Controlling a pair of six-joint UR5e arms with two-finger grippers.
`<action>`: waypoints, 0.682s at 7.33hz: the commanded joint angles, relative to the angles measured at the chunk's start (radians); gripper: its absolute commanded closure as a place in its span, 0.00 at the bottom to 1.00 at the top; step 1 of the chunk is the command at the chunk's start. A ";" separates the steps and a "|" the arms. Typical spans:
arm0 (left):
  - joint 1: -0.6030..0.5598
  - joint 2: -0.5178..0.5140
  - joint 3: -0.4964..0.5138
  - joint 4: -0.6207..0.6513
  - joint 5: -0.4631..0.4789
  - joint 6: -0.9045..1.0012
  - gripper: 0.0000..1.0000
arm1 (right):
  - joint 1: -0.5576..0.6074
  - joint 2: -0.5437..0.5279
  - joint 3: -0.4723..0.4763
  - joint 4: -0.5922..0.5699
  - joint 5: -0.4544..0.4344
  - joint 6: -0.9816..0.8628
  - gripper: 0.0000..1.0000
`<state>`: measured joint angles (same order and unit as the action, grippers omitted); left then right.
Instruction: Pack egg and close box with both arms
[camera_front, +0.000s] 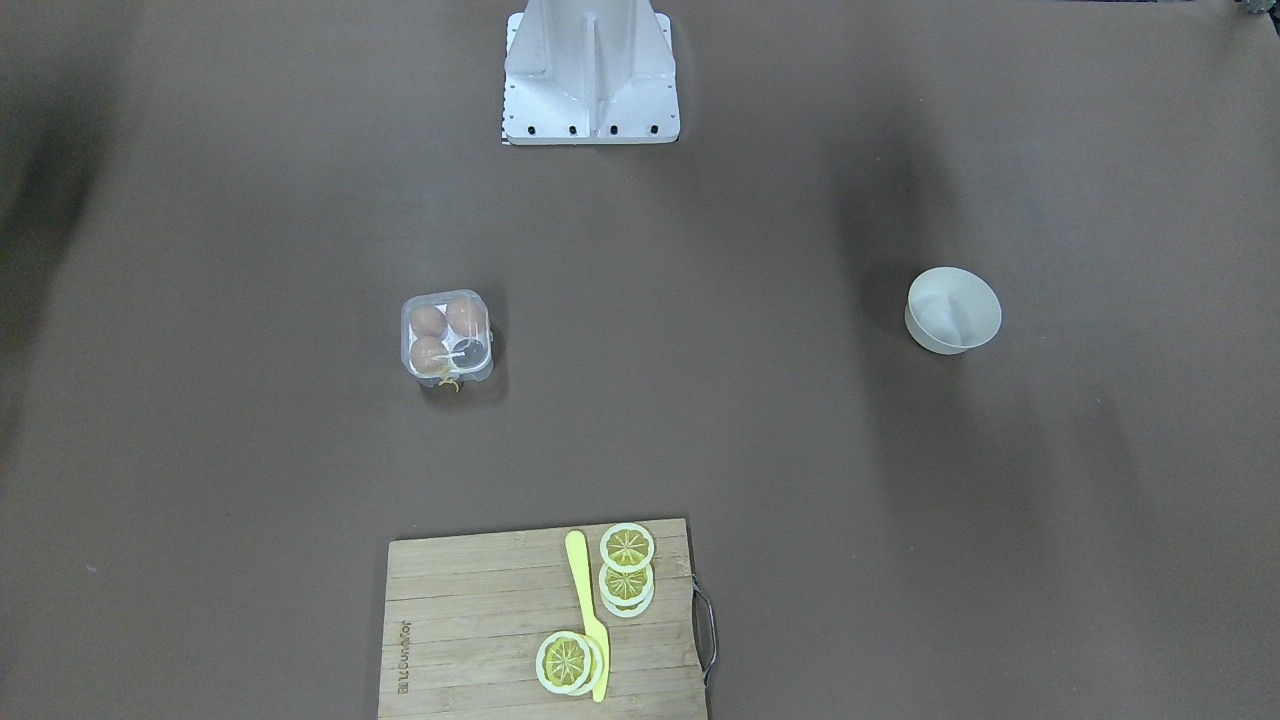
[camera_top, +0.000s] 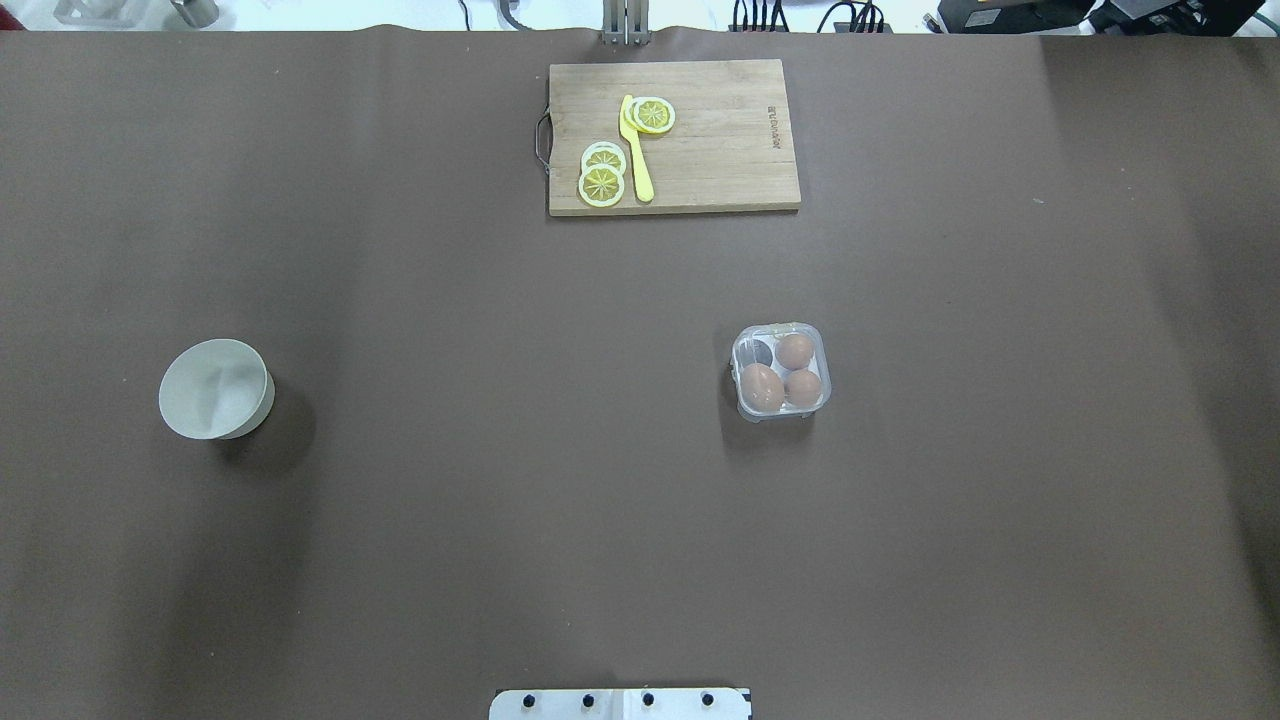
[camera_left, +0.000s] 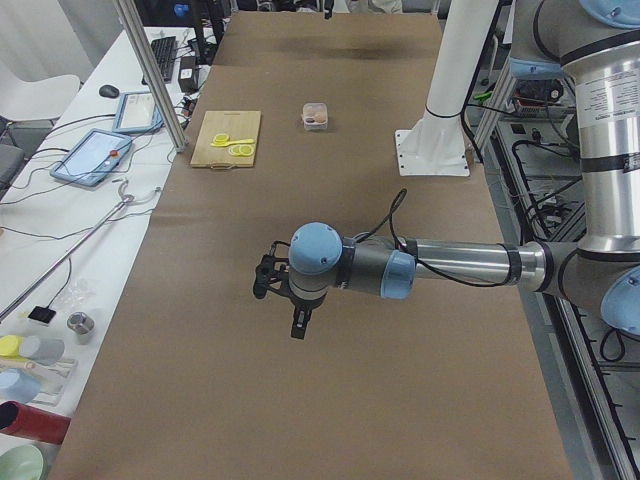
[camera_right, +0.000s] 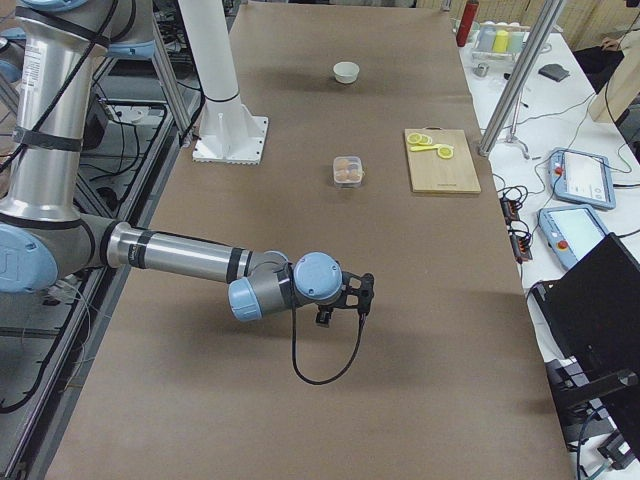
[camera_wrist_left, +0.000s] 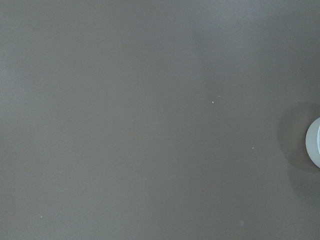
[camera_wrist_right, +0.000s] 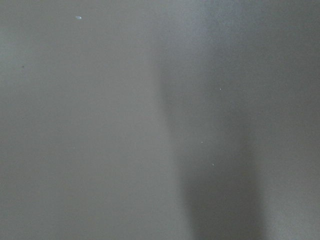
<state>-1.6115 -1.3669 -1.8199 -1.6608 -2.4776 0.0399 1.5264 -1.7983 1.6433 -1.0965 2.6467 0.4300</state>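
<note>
The clear plastic box (camera_front: 447, 338) sits on the brown table and also shows in the overhead view (camera_top: 780, 372). Three alike brown eggs (camera_top: 762, 387) lie in its cups; one cup is empty. Its footprint is one compact square, and I cannot tell if the lid is latched. The left gripper (camera_left: 283, 290) hangs over bare table far from the box, empty but seen only from the side, so I cannot tell if it is open. The right gripper (camera_right: 355, 290) is likewise over bare table and empty, and I cannot tell if it is open. The right wrist view shows only table surface; the left also shows the rim of a white bowl.
A round white bowl (camera_top: 215, 388) stands on the robot's left side; its rim shows in the left wrist view (camera_wrist_left: 315, 142). A wooden cutting board (camera_top: 700, 170) with lemon slices and a yellow knife lies at the far edge. The white stand (camera_front: 590, 75) is at the robot's base.
</note>
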 joint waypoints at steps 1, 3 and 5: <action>-0.036 0.002 0.004 0.039 -0.012 0.006 0.03 | 0.011 0.005 0.000 -0.003 -0.013 0.000 0.00; -0.038 0.005 0.011 0.039 -0.014 0.006 0.03 | 0.008 0.013 -0.003 -0.003 -0.056 0.000 0.00; -0.044 0.005 0.010 0.039 -0.014 0.006 0.03 | 0.011 0.020 0.001 -0.044 -0.102 0.000 0.00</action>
<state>-1.6522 -1.3626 -1.8099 -1.6216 -2.4910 0.0460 1.5360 -1.7834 1.6413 -1.1094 2.5764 0.4301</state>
